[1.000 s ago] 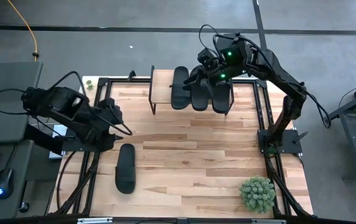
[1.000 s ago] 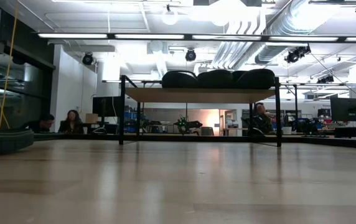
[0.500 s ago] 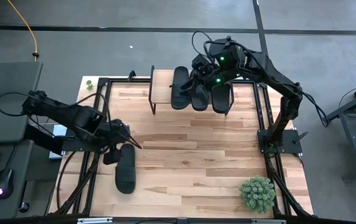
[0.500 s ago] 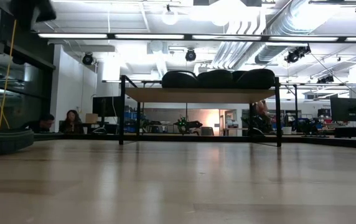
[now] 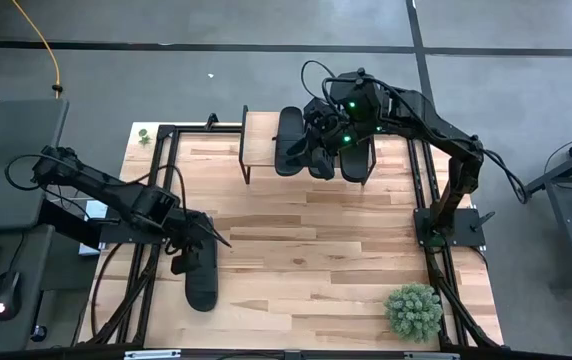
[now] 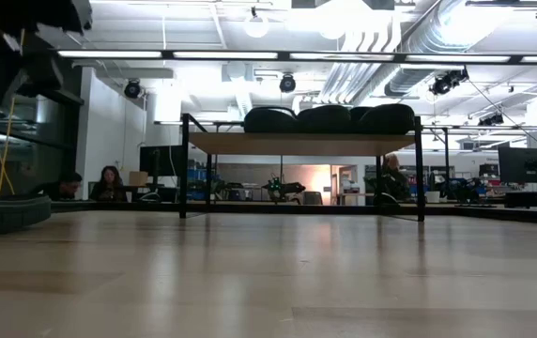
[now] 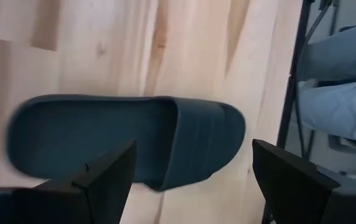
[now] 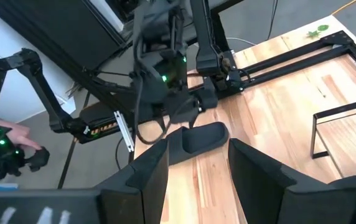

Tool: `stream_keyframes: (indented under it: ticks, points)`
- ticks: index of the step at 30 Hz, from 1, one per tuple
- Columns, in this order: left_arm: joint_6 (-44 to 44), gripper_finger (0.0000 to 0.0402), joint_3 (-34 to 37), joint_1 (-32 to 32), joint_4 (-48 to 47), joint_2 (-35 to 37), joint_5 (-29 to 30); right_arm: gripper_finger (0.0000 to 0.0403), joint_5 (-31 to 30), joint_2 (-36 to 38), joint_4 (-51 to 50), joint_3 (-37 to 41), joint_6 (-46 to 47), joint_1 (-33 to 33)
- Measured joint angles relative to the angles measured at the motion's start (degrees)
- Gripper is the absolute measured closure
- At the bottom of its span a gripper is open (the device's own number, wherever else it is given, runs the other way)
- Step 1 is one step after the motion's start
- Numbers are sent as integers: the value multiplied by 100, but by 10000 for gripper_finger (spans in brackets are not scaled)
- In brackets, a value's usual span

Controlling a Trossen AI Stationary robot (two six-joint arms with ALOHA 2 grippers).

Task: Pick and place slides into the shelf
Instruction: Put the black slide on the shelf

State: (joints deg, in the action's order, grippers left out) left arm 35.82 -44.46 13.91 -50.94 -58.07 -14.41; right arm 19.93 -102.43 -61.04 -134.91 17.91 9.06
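Three black slides [image 5: 318, 148] lie side by side on the shelf's light wooden top [image 5: 259, 135] at the table's far edge; the low view shows them [image 6: 325, 119] on the top [image 6: 297, 143]. A fourth slide [image 5: 201, 272] lies flat on its sole on the table, near left. My left gripper [image 5: 206, 240] hovers open above its far end; the left wrist view shows the slide [image 7: 128, 137] ahead of the gripper [image 7: 193, 180]. My right gripper [image 5: 326, 125] hangs open over the shelf's slides and shows in its own wrist view [image 8: 196, 180].
A small green plant [image 5: 413, 311] stands at the table's near right corner. Black frame rails [image 5: 161, 160] run along the table's left and right sides. Bare wood lies between the shelf and the lone slide. People sit in the room beyond [image 6: 109, 183], and a person's legs [image 7: 346, 81] show beside the table.
My left gripper has swung from the table's left edge toward the near edge, coming down over the lone slide. My right gripper has drifted slightly toward the table's near edge above the shelf. The slides have stayed put.
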Motion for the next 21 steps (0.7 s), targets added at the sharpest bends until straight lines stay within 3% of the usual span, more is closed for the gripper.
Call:
stream_keyframes:
  ticks: [6,21]
  points:
    - [261,104,569,0,672,-16,-425,245,-22,0,103,0,0,-101]
    - [622,104,1321,0,1533,-16,-835,245,-25,0,212,0,0,-212]
